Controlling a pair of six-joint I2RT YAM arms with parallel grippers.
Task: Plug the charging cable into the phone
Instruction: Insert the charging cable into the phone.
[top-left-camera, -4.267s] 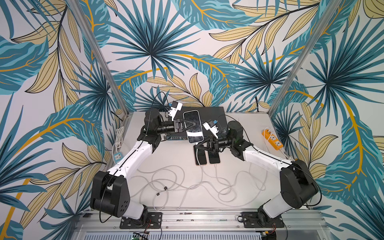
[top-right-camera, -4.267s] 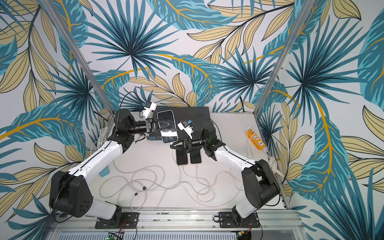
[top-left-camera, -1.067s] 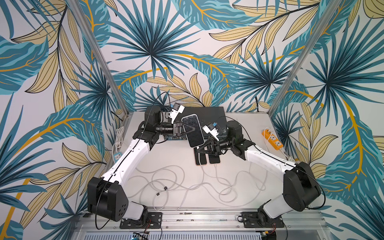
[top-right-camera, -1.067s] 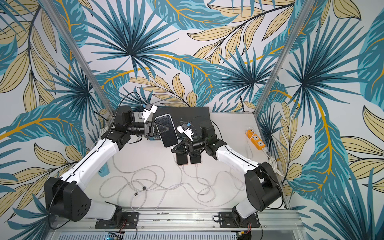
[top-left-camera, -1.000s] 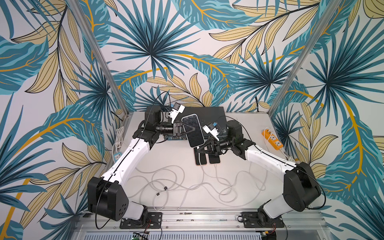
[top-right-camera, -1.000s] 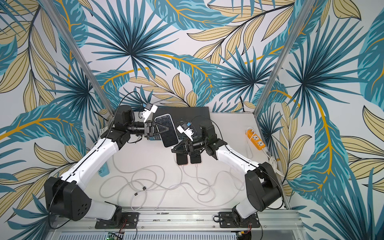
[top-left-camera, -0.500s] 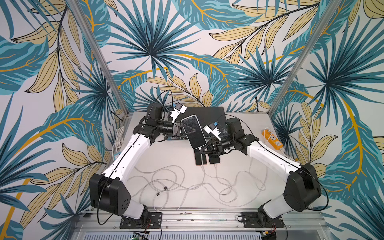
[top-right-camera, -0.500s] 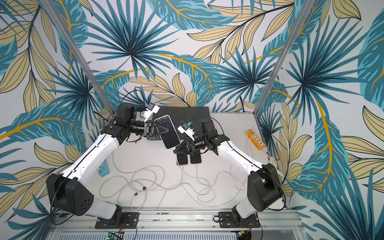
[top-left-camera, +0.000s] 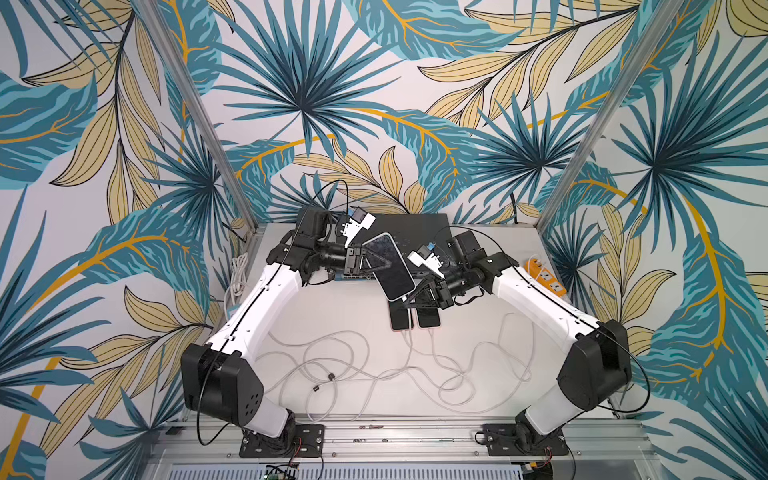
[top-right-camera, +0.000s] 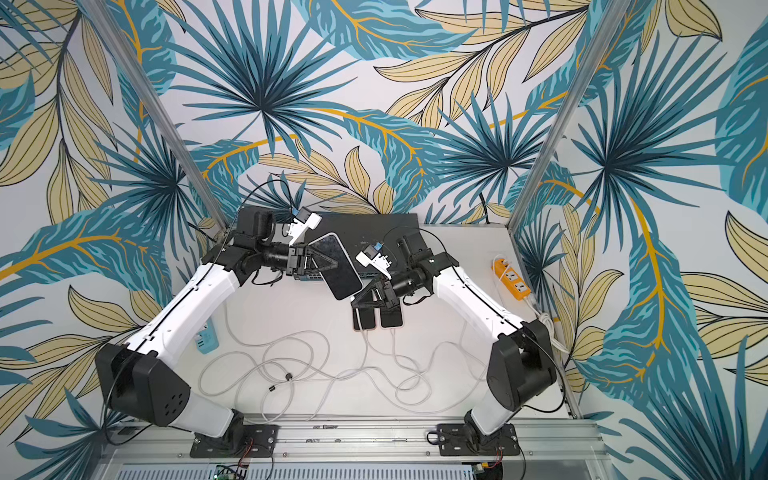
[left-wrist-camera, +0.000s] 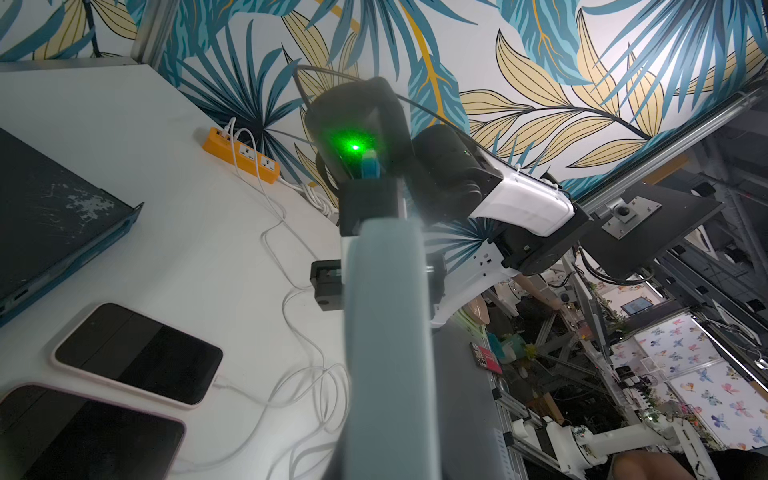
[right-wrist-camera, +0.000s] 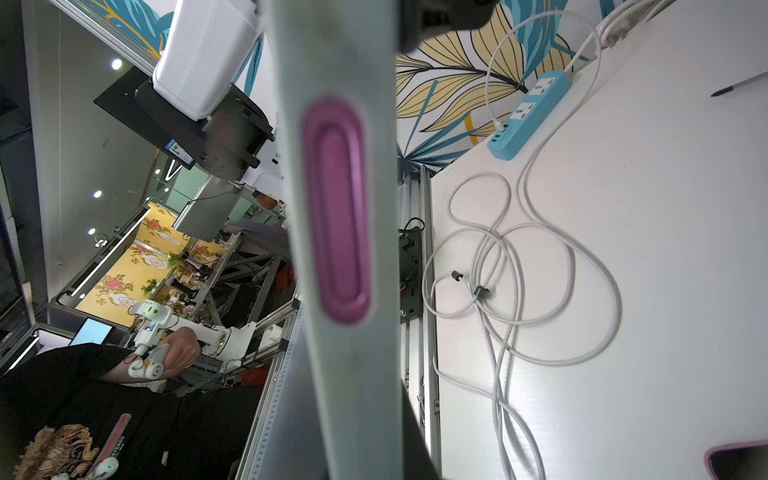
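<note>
Black phone (top-left-camera: 394, 272) gripped by left hand (top-left-camera: 384, 263); right hand (top-left-camera: 409, 301) seemingly pinches cable (top-left-camera: 404, 298) at its lower end.

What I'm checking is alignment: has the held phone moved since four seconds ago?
Yes: the held phone has tilted and shifted toward the two flat phones.

A phone (right-wrist-camera: 338, 395) fills the middle, edge-on and very close: a pale grey band with a magenta oval slot (right-wrist-camera: 336, 208) set into it. Beside it lies the white counter (right-wrist-camera: 665, 249), carrying looped white cables (right-wrist-camera: 519, 270), a blue power strip (right-wrist-camera: 530, 110) by the wall, and the corner of a pink-cased phone (right-wrist-camera: 739, 461).
</note>
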